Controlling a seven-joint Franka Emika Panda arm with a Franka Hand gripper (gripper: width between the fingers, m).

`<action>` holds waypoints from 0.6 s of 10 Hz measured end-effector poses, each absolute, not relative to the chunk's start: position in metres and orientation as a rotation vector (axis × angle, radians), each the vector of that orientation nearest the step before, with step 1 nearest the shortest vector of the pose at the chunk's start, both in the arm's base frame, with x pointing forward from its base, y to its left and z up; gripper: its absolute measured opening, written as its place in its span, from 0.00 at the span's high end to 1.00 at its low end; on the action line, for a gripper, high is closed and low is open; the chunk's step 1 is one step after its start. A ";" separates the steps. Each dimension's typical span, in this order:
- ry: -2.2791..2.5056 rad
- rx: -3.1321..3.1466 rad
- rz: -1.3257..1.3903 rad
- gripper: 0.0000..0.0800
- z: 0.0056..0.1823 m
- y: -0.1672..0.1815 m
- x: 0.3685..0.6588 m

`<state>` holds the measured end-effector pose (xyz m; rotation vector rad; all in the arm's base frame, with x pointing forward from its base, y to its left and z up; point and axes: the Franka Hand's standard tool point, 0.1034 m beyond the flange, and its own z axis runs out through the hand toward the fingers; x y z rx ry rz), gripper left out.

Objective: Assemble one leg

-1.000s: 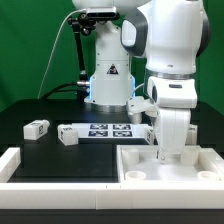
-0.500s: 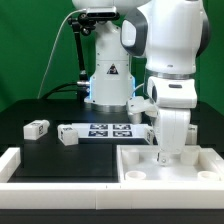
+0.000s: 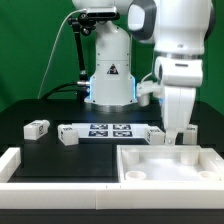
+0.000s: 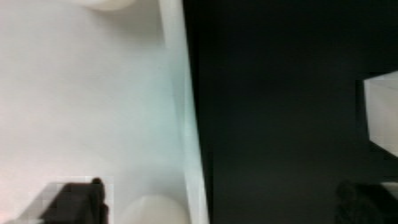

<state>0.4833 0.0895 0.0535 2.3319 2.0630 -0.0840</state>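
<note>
leg: (image 3: 37, 128) lying on its side on the black table (image 3: 40, 150), far toward exterior view's left. Tag facing out, loose, nothing touching it.
second leg: (image 3: 68, 135) same type, just beside the end of the marker board (image 3: 110, 130), also loose.
tray: (image 3: 128, 166) big white sq piece, open side up, at exterior view's right. Looks close to the white fence (image 3: 12, 160) along the front; contact not confirmable. No leg fitted in it.
gripper: (image 3: 177, 136) hangs over the tray's far rim, well apart from the legs at the left. In the wrist view (image 4: 217, 200) the tray (image 4: 89, 100) rim edge runs btwn the fingertips (image 4: 71, 200).
step: my read is tray positioned, leg pickup not yet begun. Early in the job.
next move: needs a short move to a leg close by the gripper, wrist turned so the jaws straddle the post's flat sides, then down and close. After that, stand it over a tray corner hole and twist in.
jaws: spread wide, near full travel by the look. Nothing held; no contact w/ tray that I can see.
risk: leg is small and prob. light, so it may skid if one finger lands first.
unclear: white block (image 4: 382, 108) at the edge of the wrist view, on the table off the tray. Poss. another leg, can't tell.
</note>
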 end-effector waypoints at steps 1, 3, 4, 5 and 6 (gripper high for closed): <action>2.036 2.347 -0.068 0.19 0.060 0.092 0.485; 2.012 2.365 -0.064 0.19 0.061 0.092 0.484; 1.996 2.380 -0.065 0.19 0.061 0.092 0.484; 1.875 2.475 -0.062 0.19 0.061 0.092 0.484; 1.785 2.540 -0.060 0.19 0.060 0.092 0.484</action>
